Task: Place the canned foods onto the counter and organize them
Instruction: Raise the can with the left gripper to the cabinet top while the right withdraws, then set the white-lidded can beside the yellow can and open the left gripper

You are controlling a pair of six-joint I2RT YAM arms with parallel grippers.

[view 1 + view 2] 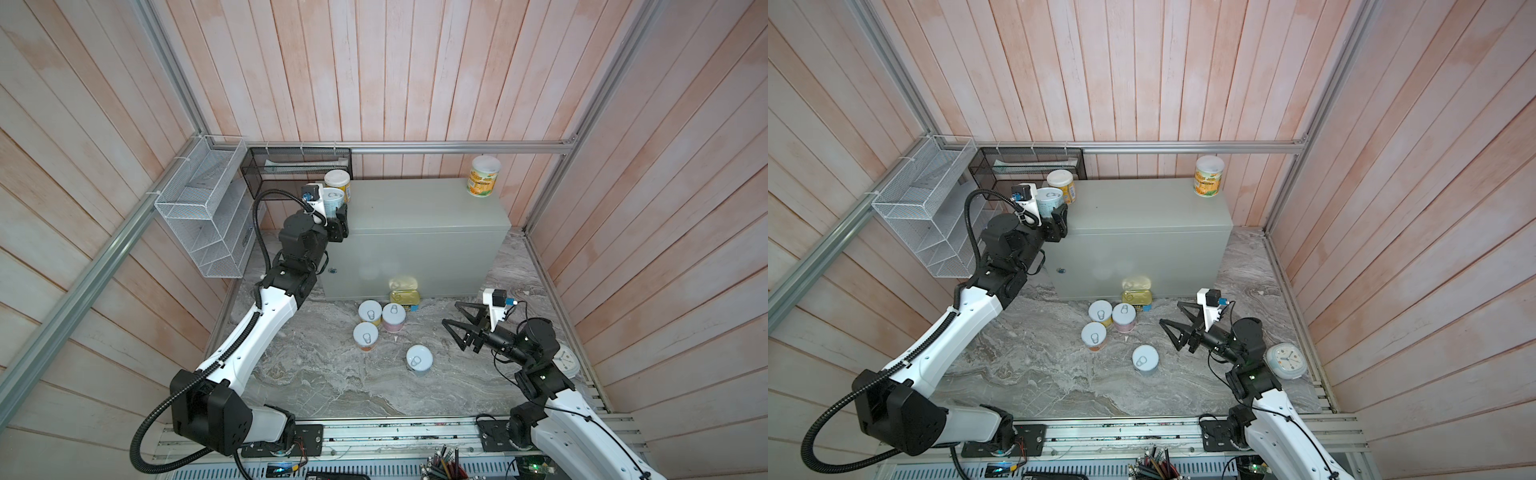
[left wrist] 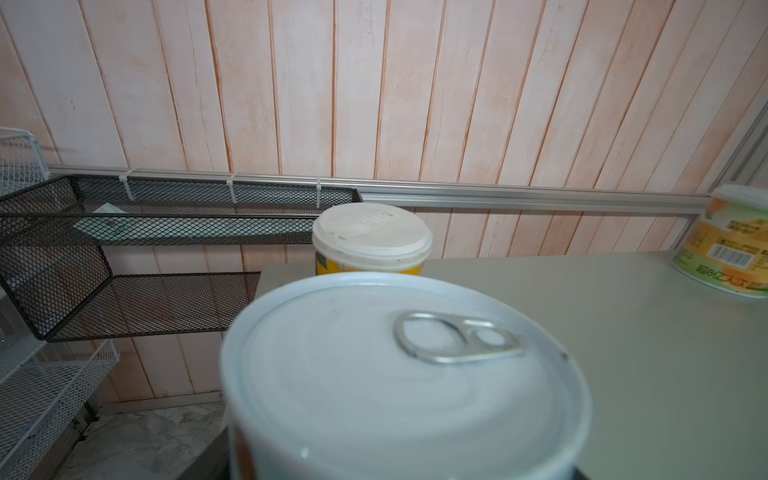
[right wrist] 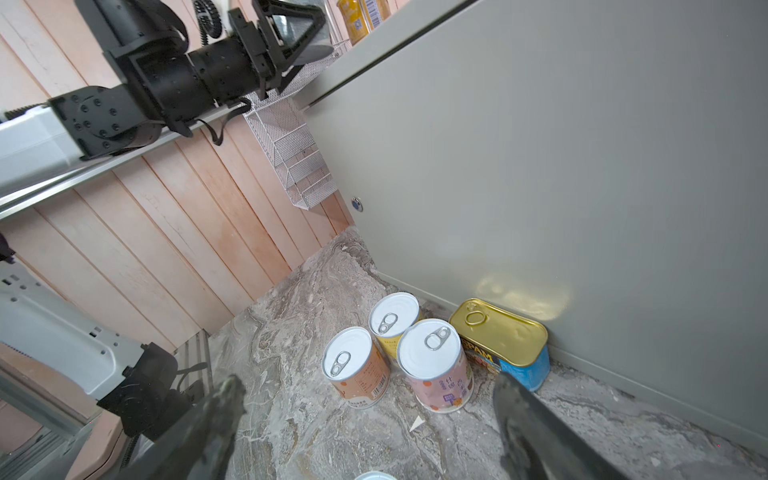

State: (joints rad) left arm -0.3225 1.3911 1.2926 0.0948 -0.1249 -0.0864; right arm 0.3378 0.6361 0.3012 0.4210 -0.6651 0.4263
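At the counter's (image 1: 415,208) left end, the left gripper (image 1: 332,211) is clamping a can (image 1: 332,194) upright, just in front of the yellow can (image 1: 337,179); the right gripper (image 1: 451,313), jaws wide apart, is pointing leftward at the pink can (image 1: 393,318) down on the marble (image 1: 332,374).

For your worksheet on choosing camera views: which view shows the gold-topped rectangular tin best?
The right wrist view: the gold-topped rectangular tin is close, showing its pull ring and blue side, by the counter. Both top views show it small, from above. The left wrist view does not show it.
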